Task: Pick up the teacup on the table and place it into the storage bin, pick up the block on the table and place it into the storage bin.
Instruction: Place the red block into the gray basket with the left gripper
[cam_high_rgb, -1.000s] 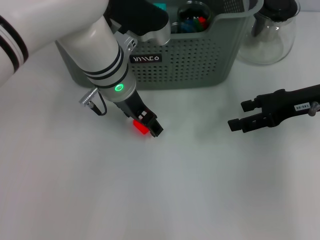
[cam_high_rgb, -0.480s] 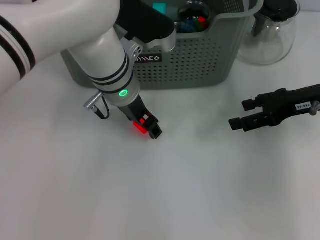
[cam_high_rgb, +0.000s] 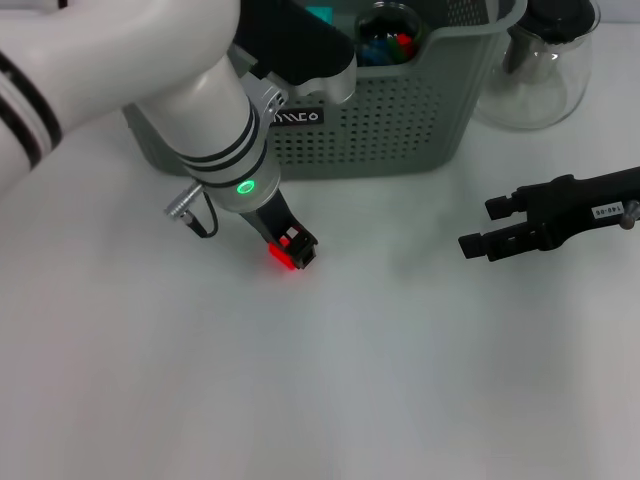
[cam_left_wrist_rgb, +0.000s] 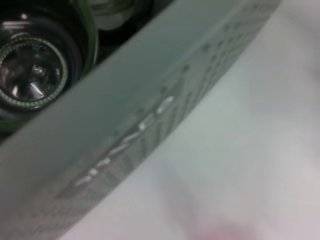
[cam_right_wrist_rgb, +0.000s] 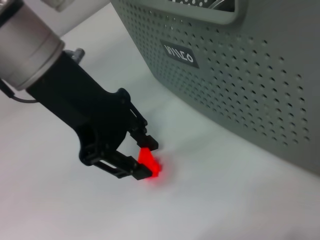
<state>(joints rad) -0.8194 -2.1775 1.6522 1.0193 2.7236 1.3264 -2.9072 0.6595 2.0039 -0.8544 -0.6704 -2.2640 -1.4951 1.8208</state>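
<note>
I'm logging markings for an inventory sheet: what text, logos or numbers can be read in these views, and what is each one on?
White logo on the small black label of the storage bin: stylised letters, not legible as a word; in the right wrist view it appears tilted.
White sticker on the right arm, behind the right claw: characters too small to read.
No other text visible.

One grey-green storage bin stands at the far side of the desk. One clear glass jug stands to its right. One small red block lies on the desk, near the bin's front wall. At least two glass cups show inside the bin, one with several small coloured pieces in it, too small to count. Two robot arms are in view, each with one pincer: the left pincer at the block and the right pincer at the right.
</note>
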